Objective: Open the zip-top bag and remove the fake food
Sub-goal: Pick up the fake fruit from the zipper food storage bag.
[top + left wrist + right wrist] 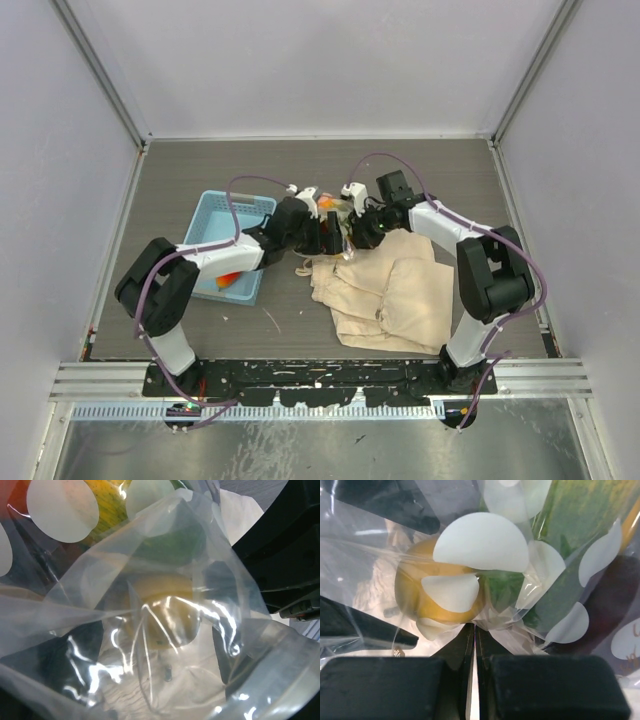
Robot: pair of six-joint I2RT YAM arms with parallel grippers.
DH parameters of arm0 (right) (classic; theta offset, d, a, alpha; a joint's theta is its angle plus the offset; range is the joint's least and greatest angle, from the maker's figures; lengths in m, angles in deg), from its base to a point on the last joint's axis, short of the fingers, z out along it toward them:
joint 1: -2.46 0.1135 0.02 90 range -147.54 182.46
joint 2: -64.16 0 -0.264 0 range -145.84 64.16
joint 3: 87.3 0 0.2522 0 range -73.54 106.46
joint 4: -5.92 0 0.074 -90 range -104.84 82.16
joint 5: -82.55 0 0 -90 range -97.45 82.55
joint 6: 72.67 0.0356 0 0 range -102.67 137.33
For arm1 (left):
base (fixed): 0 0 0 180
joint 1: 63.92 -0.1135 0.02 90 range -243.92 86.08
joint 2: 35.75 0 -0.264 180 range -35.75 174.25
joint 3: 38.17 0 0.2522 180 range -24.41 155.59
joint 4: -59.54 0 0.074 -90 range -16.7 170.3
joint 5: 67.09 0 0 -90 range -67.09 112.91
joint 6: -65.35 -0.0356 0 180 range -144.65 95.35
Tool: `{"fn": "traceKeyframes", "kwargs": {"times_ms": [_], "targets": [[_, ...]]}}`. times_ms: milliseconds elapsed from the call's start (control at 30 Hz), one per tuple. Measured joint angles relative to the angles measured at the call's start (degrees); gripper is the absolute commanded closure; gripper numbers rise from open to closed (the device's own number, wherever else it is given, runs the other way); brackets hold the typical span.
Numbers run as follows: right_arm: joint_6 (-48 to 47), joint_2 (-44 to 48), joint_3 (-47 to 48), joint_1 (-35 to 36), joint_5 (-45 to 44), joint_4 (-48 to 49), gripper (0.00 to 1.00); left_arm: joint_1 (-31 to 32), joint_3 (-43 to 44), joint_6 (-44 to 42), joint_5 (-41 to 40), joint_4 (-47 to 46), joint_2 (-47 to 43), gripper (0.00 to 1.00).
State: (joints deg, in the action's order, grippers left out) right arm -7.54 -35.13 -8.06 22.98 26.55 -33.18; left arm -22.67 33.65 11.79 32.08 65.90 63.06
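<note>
While the right pincer [474, 630] is pressed together on a fold of the small clear, crinkly plastic zip-top bag [485, 545] printed with white ovals, the left pincer [325, 232] meets it from the opposite side, over the middle of the dark grey wood-grain desk [200, 170]. The left pincer is spread, though plastic film fills its wrist view. Fake food [412, 587], glossy plastic fruits and vegetables in yellow-orange, green and red, lies inside the bag, packed against the film. A light blue plastic basket [222, 222] stands just beside the left arm; a beige cloth bag [385, 290] lies near the right arm. Judged from this, the opening step is in hand, and an orange-red piece is seen outside the bag, in the basket. The next move calls for each pincer to hold one lip of the zip strip and draw apart steadily; a grip on both layers at once would keep the mouth shut.
</note>
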Motion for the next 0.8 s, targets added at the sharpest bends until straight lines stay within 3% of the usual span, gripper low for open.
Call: {"fn": "traceKeyframes", "kwargs": {"times_ms": [500, 800], "targets": [[4.96, -3.37, 0.0, -1.38, 9.09, 1.07, 0.87, 0.0, -1.51, -0.13, 1.64, 0.11, 0.35, 0.12], [5.84, -3.39, 0.0, -1.46, 11.39, 1.57, 0.87, 0.0, -1.68, -0.52, 1.7, 0.46, 0.28, 0.33]]}}
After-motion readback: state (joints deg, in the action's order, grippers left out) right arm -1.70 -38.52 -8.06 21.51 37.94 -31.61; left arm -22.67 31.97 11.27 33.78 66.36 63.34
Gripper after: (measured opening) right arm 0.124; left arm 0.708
